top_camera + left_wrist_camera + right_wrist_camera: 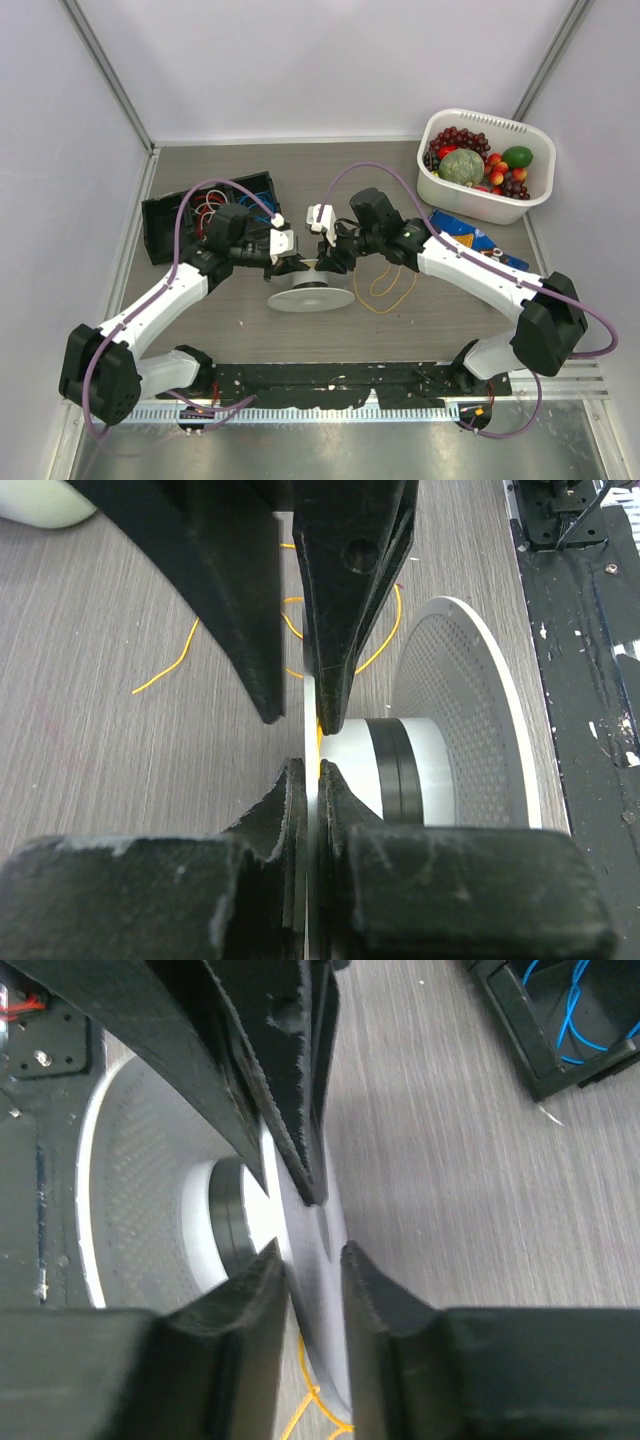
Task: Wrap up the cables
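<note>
The white spool (310,292) is held up on its side over the table's middle. In the left wrist view its perforated flange (470,710) and hub (400,770) show. The yellow-orange cable (390,285) lies in loose loops right of the spool; it also shows in the left wrist view (165,670) and the right wrist view (310,1405). My left gripper (297,265) (311,768) is shut on the thin edge of the spool's other flange, with a bit of cable at its tips. My right gripper (335,262) (313,1250) straddles the same flange from the other side, with a gap between its jaws.
A black box (210,215) with blue and white-and-red wire coils sits at the back left. A white tub of fruit (487,165) stands at the back right, a blue packet (475,240) in front of it. A black rail (330,380) runs along the near edge.
</note>
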### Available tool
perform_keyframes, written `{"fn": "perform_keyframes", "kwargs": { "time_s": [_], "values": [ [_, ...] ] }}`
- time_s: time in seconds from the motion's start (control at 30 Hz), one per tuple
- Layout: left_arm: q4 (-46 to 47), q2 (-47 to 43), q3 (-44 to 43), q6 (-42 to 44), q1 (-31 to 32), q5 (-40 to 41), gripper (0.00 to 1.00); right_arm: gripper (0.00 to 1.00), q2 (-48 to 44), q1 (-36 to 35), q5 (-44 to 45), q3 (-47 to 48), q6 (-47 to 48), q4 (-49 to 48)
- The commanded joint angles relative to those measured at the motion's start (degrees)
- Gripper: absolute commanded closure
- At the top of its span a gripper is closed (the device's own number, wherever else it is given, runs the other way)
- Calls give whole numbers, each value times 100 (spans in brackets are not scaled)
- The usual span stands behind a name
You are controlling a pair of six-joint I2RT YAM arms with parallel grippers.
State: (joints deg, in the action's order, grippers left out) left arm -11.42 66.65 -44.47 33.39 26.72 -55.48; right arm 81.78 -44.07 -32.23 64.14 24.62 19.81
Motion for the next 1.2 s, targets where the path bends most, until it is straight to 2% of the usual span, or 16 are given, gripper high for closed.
{"fn": "perform_keyframes", "kwargs": {
  "time_s": [0.0,0.03,0.07,0.13,0.2,0.23,0.27,0.3,0.4,0.53,0.9,1.17],
  "values": [
    [219,-12,-97,-52,9,-77,100,75,-22,-5,85,108,-168,-417],
    [228,-3,-106,-86,9,-77,100,82,-22,-5,103,108,-168,-408],
    [245,-3,-123,-130,9,-42,100,85,-30,-5,137,99,-168,-408],
    [289,-12,-115,-209,9,-33,100,99,-48,4,164,90,-177,-417],
    [359,-21,-106,-332,9,-50,98,99,-57,-5,182,81,-168,-417],
    [438,-21,-97,-420,9,-42,93,99,-57,-5,173,72,-160,-417],
    [500,-21,-71,-482,9,-50,83,99,-57,-5,147,81,-159,-417],
    [553,-12,-62,-534,9,-59,80,99,-57,-5,129,81,-151,-408],
    [676,14,-36,-649,9,-94,78,99,-48,-5,94,90,-107,-408],
    [711,102,-62,-702,9,-103,68,99,-13,-5,50,116,-63,-408],
    [729,190,-44,-517,61,-50,66,99,14,-5,-38,151,-45,-382],
    [782,295,-71,-491,149,134,73,99,31,-5,-64,178,-63,-391]
  ]
}}
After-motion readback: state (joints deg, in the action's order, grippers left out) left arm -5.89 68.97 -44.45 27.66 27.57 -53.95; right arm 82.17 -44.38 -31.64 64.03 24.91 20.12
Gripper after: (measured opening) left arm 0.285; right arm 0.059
